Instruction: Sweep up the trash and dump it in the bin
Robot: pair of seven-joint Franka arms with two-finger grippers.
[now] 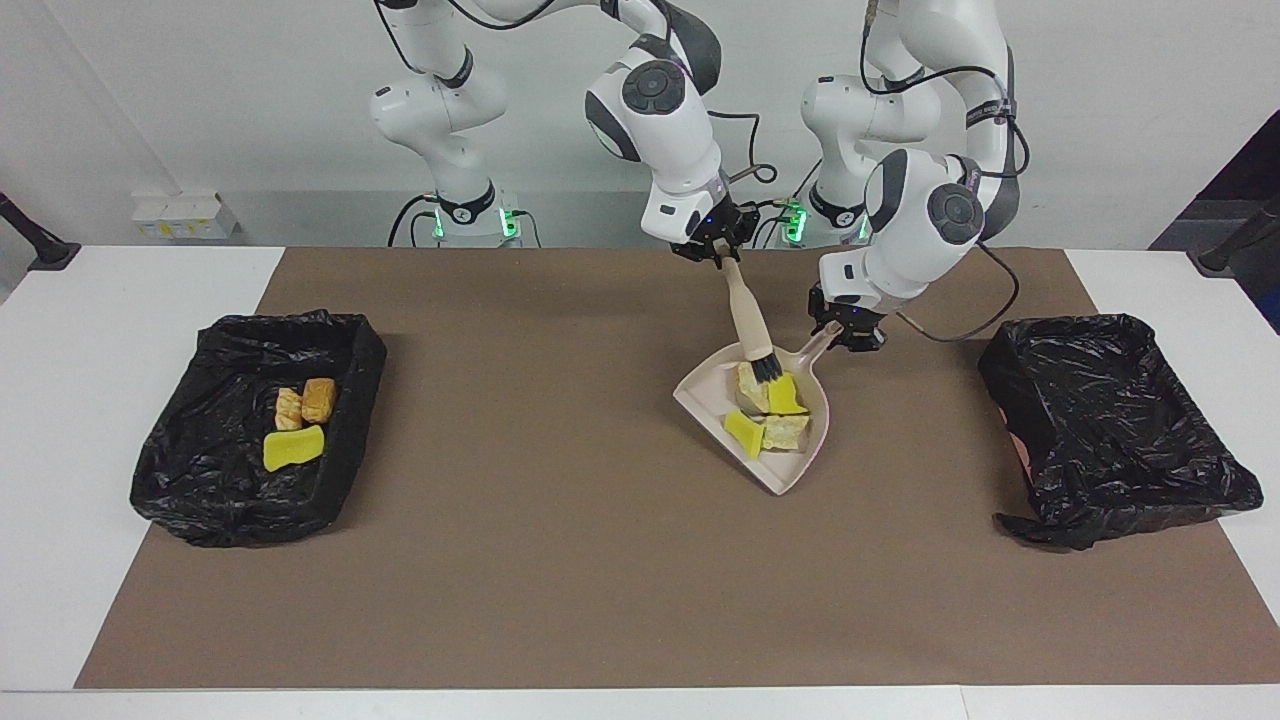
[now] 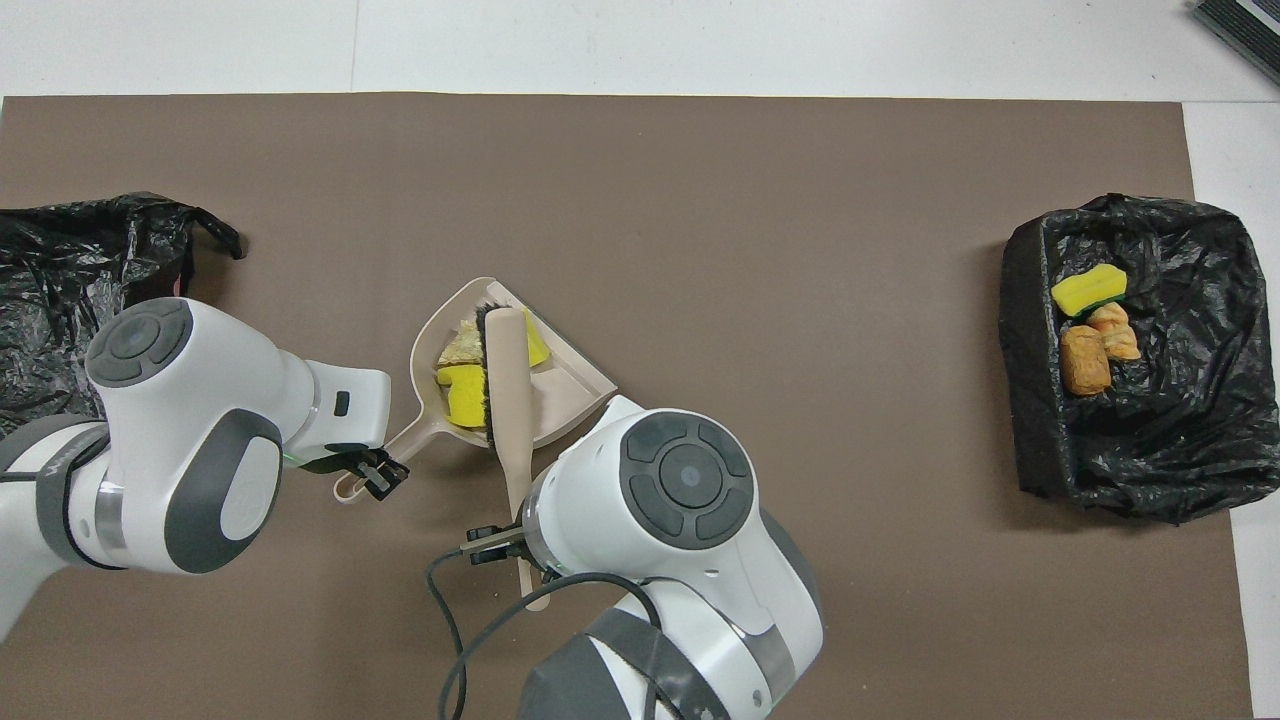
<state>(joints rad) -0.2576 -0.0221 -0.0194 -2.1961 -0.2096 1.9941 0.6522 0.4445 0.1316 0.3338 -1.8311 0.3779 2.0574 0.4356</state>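
A beige dustpan (image 1: 792,482) (image 2: 568,376) is over the middle of the brown mat, and my left gripper (image 1: 846,337) (image 2: 368,478) is shut on its handle. In the pan lies trash: yellow sponge chunks (image 1: 745,433) (image 2: 463,402) and tan bread-like pieces (image 1: 786,431) (image 2: 459,345). My right gripper (image 1: 712,249) is shut on the beige brush (image 1: 747,318) (image 2: 507,400). The brush's dark bristles (image 1: 766,369) rest among the scraps near the pan's handle end.
A black-lined bin (image 1: 200,490) (image 2: 1180,440) at the right arm's end holds a yellow sponge (image 1: 293,447) (image 2: 1088,288) and two bread pieces (image 1: 318,398) (image 2: 1083,372). Another black-lined bin (image 1: 1110,440) (image 2: 60,260) stands at the left arm's end.
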